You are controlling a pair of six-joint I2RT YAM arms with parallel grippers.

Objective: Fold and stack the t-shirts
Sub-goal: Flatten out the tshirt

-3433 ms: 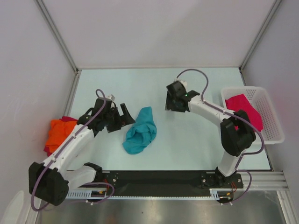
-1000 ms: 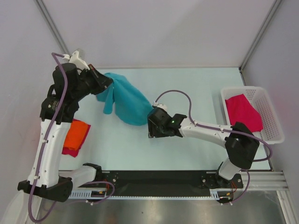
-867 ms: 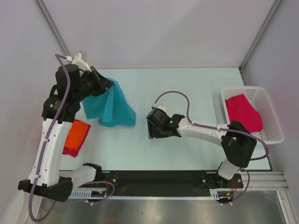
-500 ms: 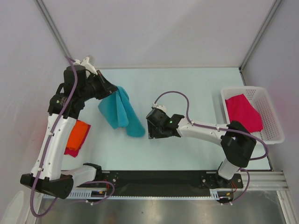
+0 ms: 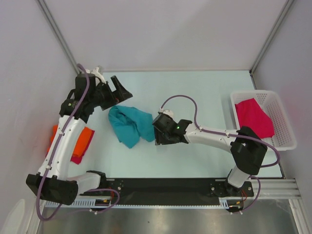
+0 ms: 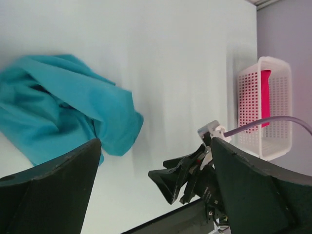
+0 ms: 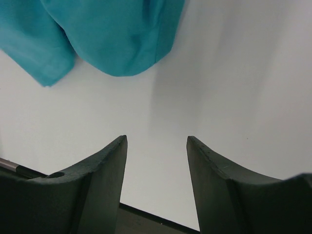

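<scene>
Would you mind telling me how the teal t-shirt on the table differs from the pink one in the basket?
The teal t-shirt is bunched in a rumpled heap; the pink t-shirt lies flatter. The teal one rests on the table left of centre, while the pink one sits inside the white basket at the right edge. Both are plain single-colour shirts, and neither looks folded yet.

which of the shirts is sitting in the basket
The magenta-pink t-shirt, lying inside the white basket at the far right. The teal one lies crumpled in the middle, and the orange one sits at the left.
</scene>
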